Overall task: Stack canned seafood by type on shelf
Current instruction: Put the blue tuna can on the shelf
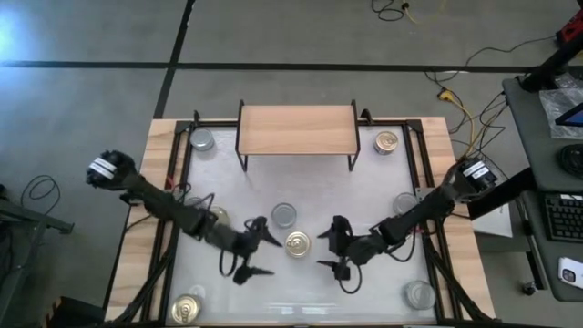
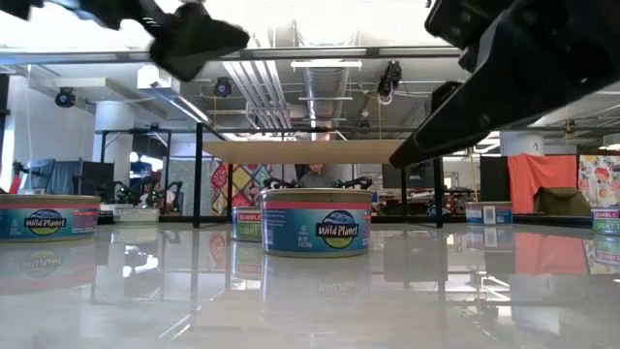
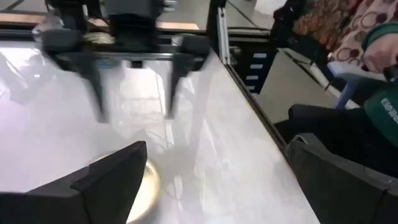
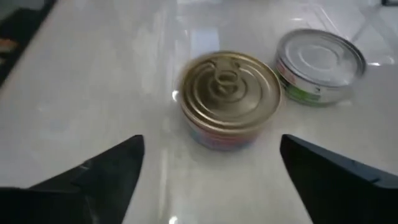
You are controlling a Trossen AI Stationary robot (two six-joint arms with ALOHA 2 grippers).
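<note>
Both arms reach inward over the glossy white table (image 1: 364, 196), their grippers facing each other across a gold-topped tin (image 1: 297, 243) near the table's middle. Right gripper (image 1: 335, 248) sits just to that tin's right, fingers spread wide, nothing between them; the right wrist view shows the gold-topped tin (image 4: 231, 98) standing free on the surface ahead of the two dark fingers (image 4: 106, 167), not touched. Left gripper (image 1: 257, 249) lies just to the tin's left, fingers also spread and holding nothing; its wrist view looks across at the other arm's open gripper (image 3: 134, 74), with the gold lid (image 3: 142, 186) partly hidden behind one of its own fingers (image 3: 102, 180). A silver-topped tin (image 1: 284, 214) stands just beyond the gold one, toward the shelf; the two are close, apart in the right wrist view, where the silver one (image 4: 320, 65) carries a green label band. The shelf (image 1: 297, 130) stands at the far edge, centred, its plank top bare. Other tins scattered: silver-topped at the far left corner (image 1: 201, 140), gold-topped at the far right corner (image 1: 387, 141), gold-topped at the near left (image 1: 187, 309), silver-topped at the near right (image 1: 419, 293), one at the right side (image 1: 404, 202) beside the right arm, another partly hidden under the left arm (image 1: 217, 216). Low view: centre tin (image 2: 317, 221) reads "Wild Planet" on a blue label, resting flat.
</note>
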